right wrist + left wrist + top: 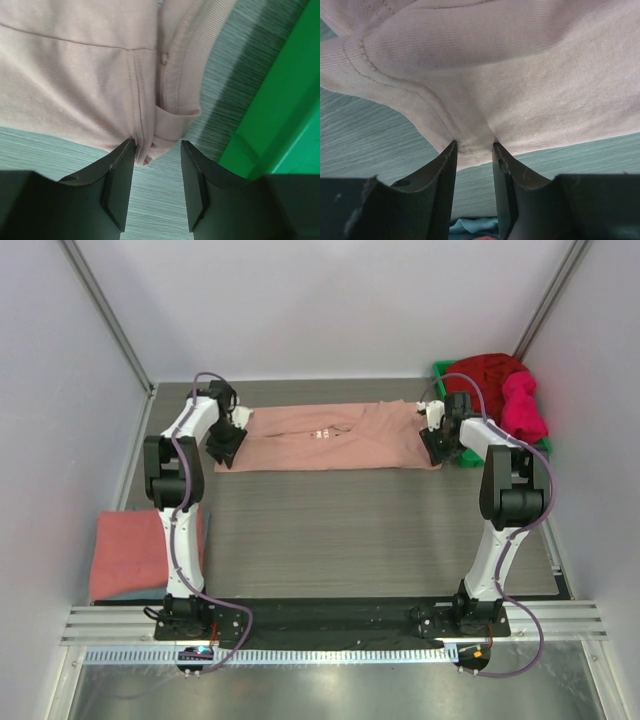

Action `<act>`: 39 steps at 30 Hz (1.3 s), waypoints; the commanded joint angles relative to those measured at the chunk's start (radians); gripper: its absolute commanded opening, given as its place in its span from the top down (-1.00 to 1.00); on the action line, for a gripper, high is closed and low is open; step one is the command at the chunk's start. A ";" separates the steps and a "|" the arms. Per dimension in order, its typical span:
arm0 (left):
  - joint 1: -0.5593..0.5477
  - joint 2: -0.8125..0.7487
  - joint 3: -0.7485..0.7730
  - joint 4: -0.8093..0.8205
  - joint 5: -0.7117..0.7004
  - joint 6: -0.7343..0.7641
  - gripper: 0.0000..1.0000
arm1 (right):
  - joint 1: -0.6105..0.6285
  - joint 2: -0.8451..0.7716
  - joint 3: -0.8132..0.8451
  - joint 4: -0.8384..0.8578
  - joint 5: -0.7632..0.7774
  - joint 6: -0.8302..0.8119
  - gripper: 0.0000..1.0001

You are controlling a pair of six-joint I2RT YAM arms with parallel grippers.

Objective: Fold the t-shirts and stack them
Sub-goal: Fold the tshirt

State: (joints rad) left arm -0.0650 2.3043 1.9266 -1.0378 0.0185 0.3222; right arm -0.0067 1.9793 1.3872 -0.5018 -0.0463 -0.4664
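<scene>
Pink tee [330,437] lay flat left of bin [447,370]. Left gripper [474,150] straddled hem corner; right gripper [156,152] straddled edge, grip unclear.

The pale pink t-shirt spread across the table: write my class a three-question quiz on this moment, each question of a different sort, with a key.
1. True or false: the pale pink t-shirt lies inside the green bin.
2. Multiple choice: where does the folded coral-red t-shirt lie? A, near left part of the table; B, far right corner; C, under the right arm.
3. Fill in: the left gripper has the pink shirt's ____ between its fingers.

Key
1. False. It lies spread on the table, beside the bin.
2. A.
3. Edge. The right gripper has the shirt's opposite end between its fingers, though whether that grip is closed is unclear.
</scene>
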 commanded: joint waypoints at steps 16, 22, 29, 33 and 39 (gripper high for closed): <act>0.013 -0.288 -0.196 0.007 0.110 0.064 0.09 | -0.007 0.009 0.021 -0.004 0.020 -0.002 0.10; -0.022 -0.327 -0.173 -0.118 0.121 0.351 0.03 | -0.007 0.024 0.061 -0.009 0.014 0.002 0.09; -0.024 -0.241 -0.173 -0.220 0.086 0.523 0.27 | -0.006 0.018 0.078 -0.018 0.014 -0.006 0.09; -0.025 -0.189 -0.135 -0.209 0.058 0.551 0.20 | -0.006 0.012 0.076 -0.023 0.014 -0.006 0.09; -0.024 -0.097 -0.060 -0.209 0.032 0.552 0.15 | -0.006 0.001 0.070 -0.023 0.013 -0.006 0.09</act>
State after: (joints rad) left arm -0.0914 2.1841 1.8080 -1.2274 0.0711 0.8402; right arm -0.0124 2.0052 1.4288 -0.5190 -0.0372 -0.4679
